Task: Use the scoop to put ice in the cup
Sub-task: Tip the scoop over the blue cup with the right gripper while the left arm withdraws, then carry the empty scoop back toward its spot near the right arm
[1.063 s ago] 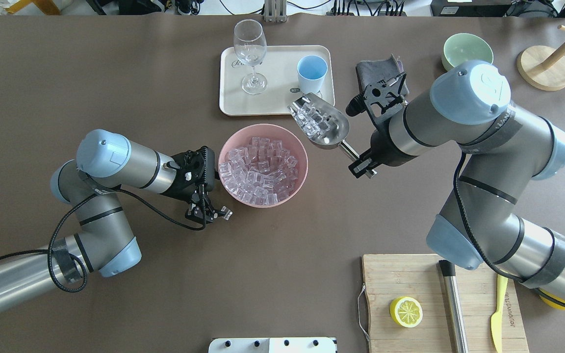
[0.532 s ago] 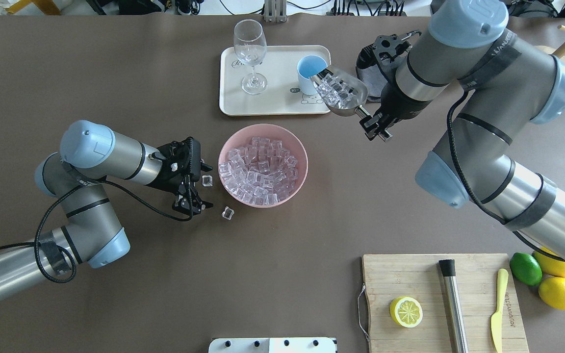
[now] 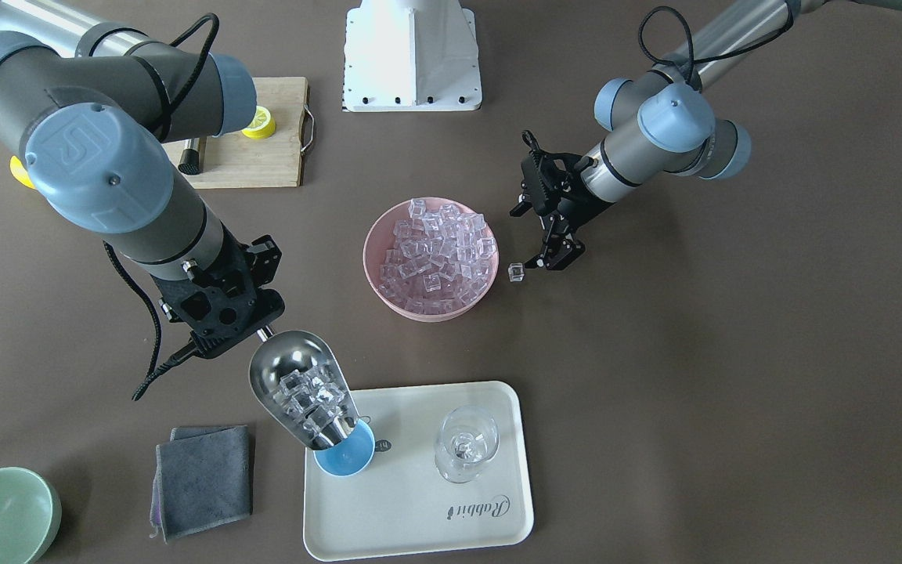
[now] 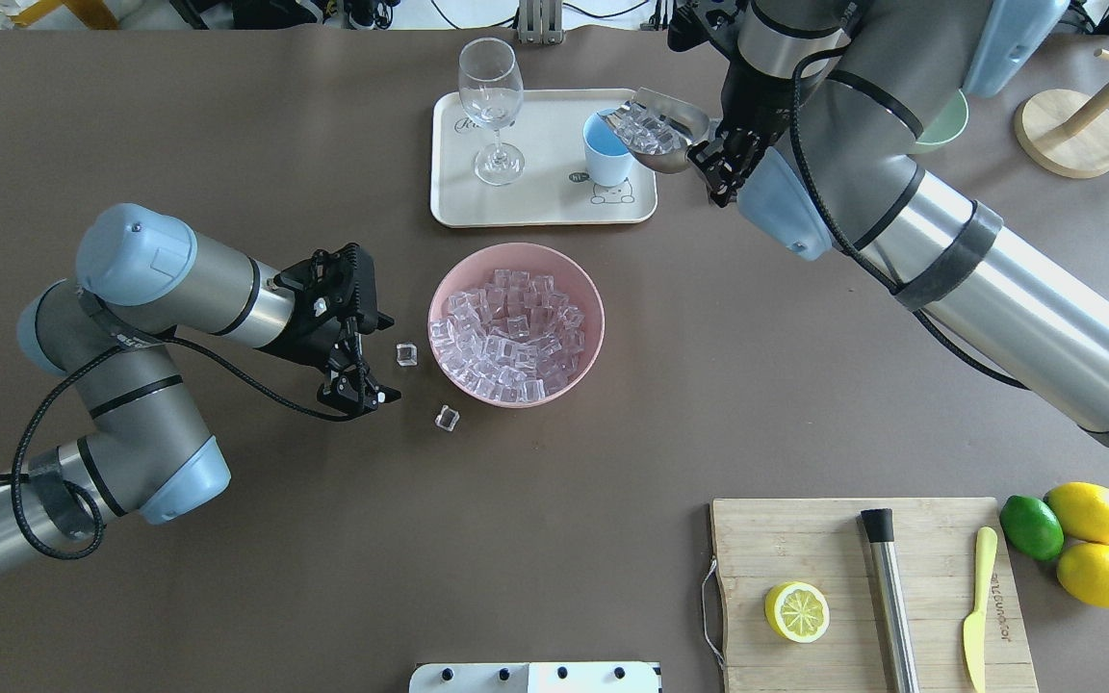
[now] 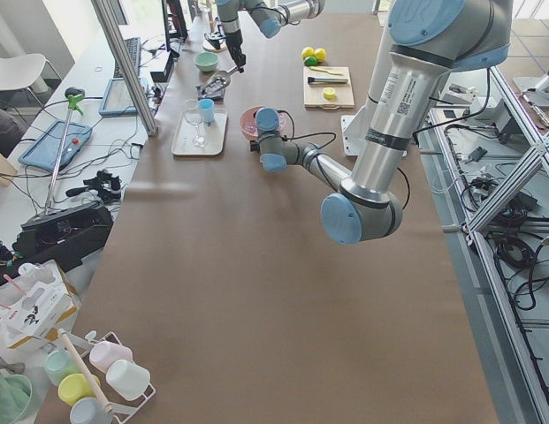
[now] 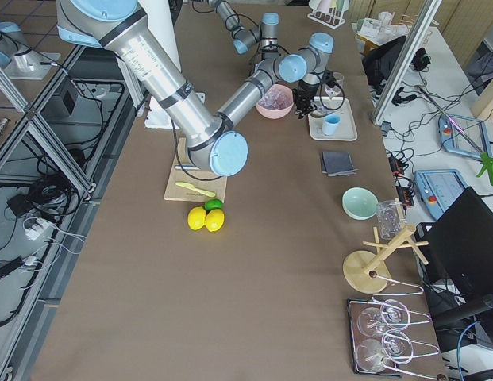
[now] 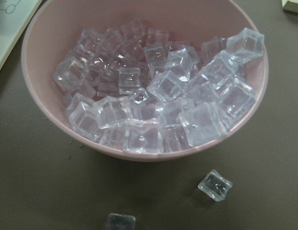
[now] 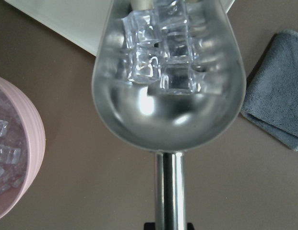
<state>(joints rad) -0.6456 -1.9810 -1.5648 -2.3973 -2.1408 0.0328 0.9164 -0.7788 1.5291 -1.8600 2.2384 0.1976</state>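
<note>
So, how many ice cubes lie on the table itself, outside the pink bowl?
2. One loose cube lies between the left gripper and the pink bowl. The other cube lies beside the bowl, nearer the robot. Arms could hide more.

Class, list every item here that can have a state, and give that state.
Pink bowl: full of ice.
Small light-blue cup: upright, no ice visible inside.
Shiny steel scoop: loaded with ice, lip over the cup.
Clear wine glass: upright.
Right gripper: shut on scoop handle.
Left gripper: open, empty.

One cup, one scoop, one tray
</note>
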